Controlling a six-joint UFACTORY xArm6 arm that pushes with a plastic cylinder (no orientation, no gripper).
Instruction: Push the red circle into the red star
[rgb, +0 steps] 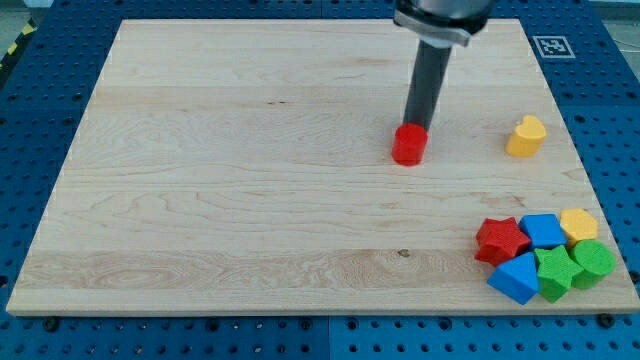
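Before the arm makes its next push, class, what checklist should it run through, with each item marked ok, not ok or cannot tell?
1. My tip meets the red circle at its upper edge: ok.
2. Tip on the side facing away from the red star: not ok; the star lies toward the view's lower right, the tip sits above.
3. Path from circle to star free of blocks: ok.
4. Yellow block off that path: ok.
5. Star movable: cannot tell; the blue blocks and green blocks crowd it.
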